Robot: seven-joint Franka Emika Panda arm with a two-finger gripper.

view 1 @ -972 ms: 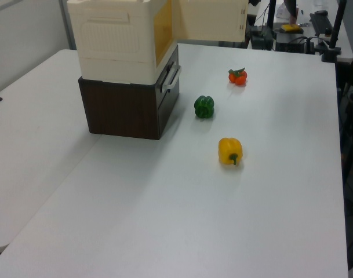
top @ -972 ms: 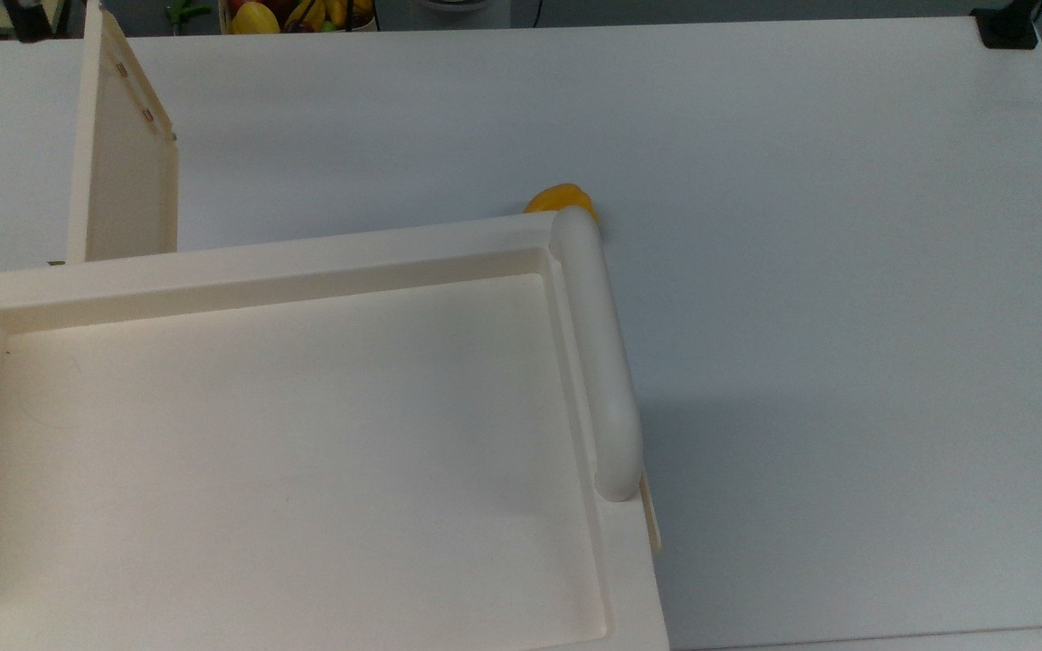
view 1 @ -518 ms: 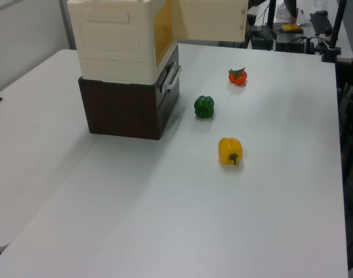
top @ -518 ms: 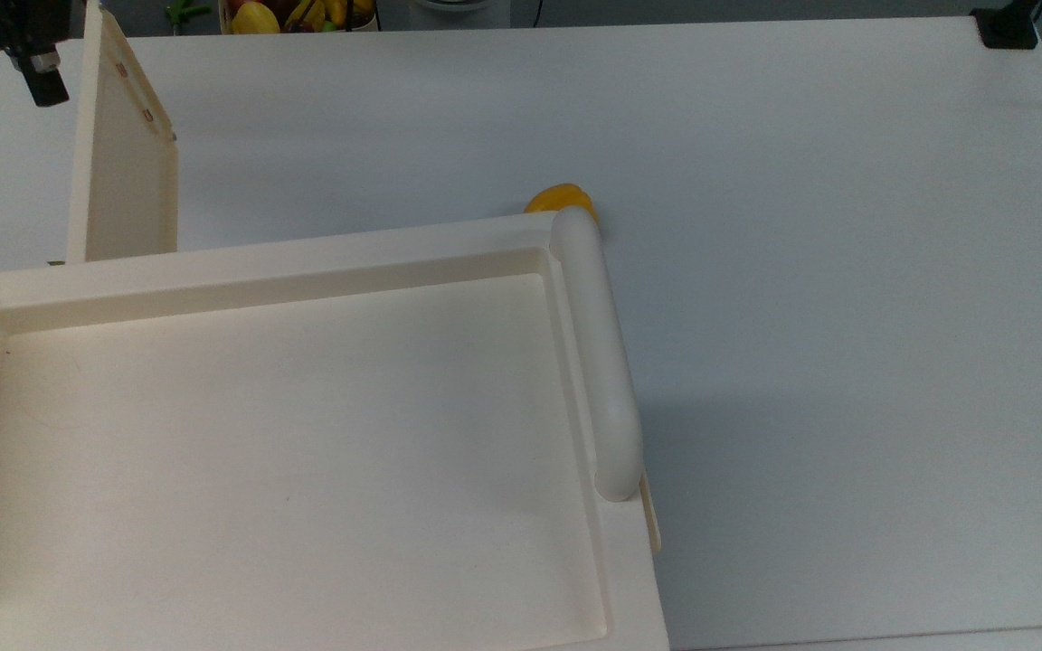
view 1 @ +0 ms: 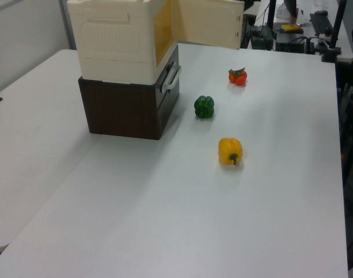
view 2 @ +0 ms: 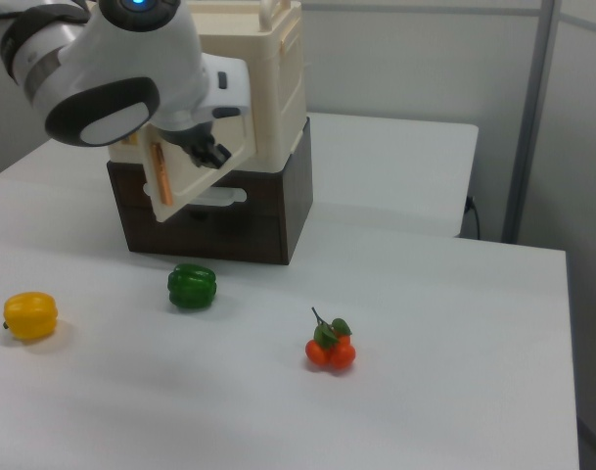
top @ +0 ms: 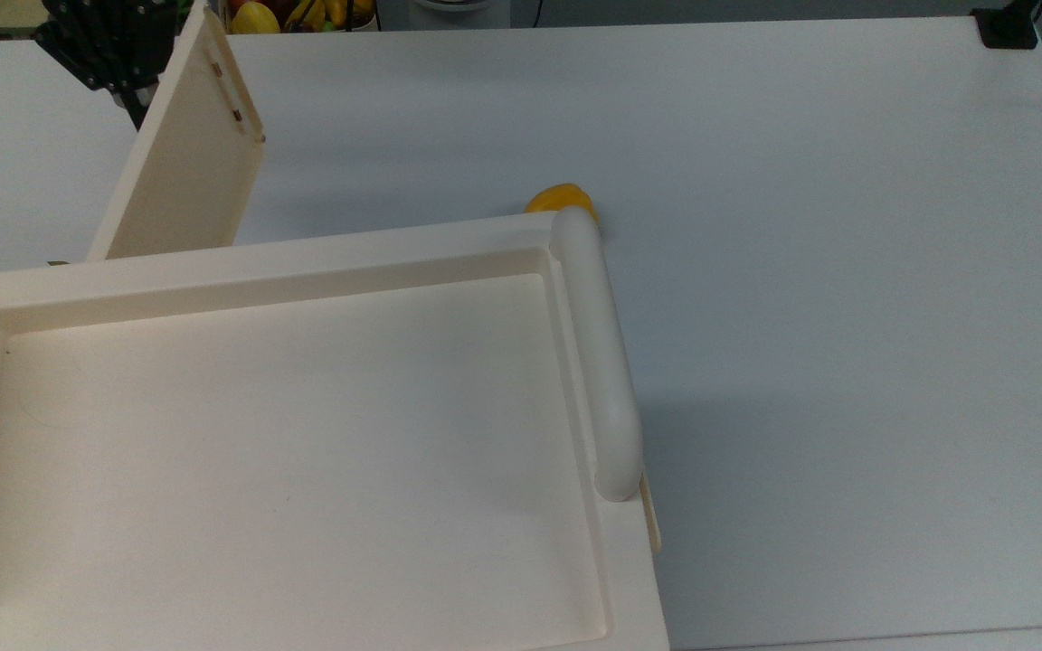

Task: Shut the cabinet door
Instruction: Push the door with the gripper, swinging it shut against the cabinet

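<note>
Behind the cabinet door [top: 182,172], at the top view's upper left, sits my gripper [top: 123,77]; it is clenched. From it, the half-open door slants toward the top view's lower left, hinged to the cabinet [top: 304,262].

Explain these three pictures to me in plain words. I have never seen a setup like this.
This is one robot arm on a white table, filmed by three fixed cameras at the same moment. The top view looks straight down on the cream cabinet; the left view and the right view look across the table from two different sides. The cabinet sits on a dark brown box. Its flat cabinet door stands open, and the arm's dark gripper is right against the door's outer face. Nothing is held. On the table lie a yellow pepper, a green pepper and a small bunch of tomatoes.
</note>
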